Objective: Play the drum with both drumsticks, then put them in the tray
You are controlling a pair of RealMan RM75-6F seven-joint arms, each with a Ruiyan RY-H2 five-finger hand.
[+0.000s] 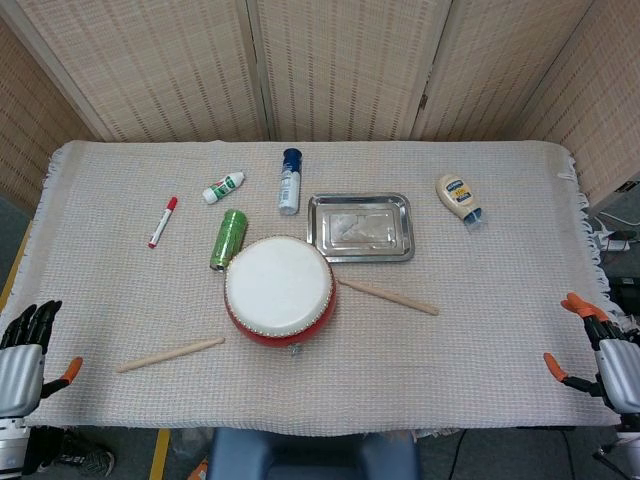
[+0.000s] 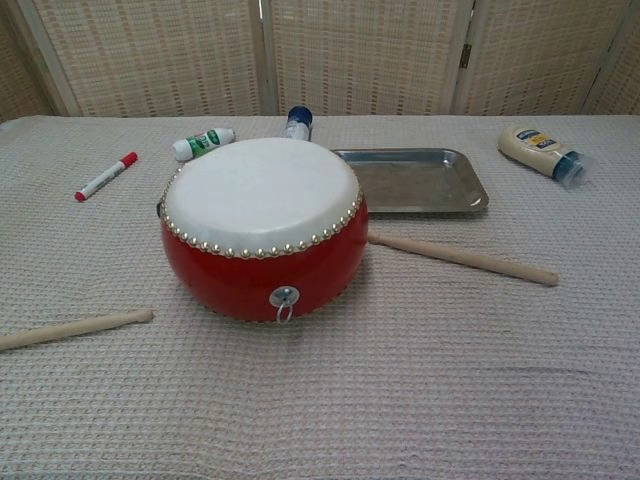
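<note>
1. Table [image 1: 480, 330] covered in a beige waffle-weave cloth, fringed at both side edges; woven-reed folding screen panels [image 1: 340, 65] close off the back
2. Left hand [image 1: 22, 350] at the near left table edge, fingers apart, holding nothing; right hand [image 1: 600, 355] at the near right edge, same: spread and empty
3. Left drumstick [image 1: 170, 354] lies on the cloth near-left of the drum, right drumstick [image 1: 388, 297] to the drum's right, one end close to the shell; neither touched by a hand
4. Drum [image 2: 262, 225]: red shell, white head, stud ring, metal ring handle facing front, mid-table
5. Steel tray [image 1: 361, 227] just behind-right of the drum, nothing in it
6. Green can [image 1: 228, 239] lying down behind-left of the drum, label unreadable
7. Red-capped marker [image 1: 163, 221] far left; white tube with green label [image 1: 224, 187] and a blue-capped bottle [image 1: 290, 181] behind; text too small to read
8. Mayonnaise-style squeeze bottle [image 2: 540, 150] lying far right, blue label, brand not legible
</note>
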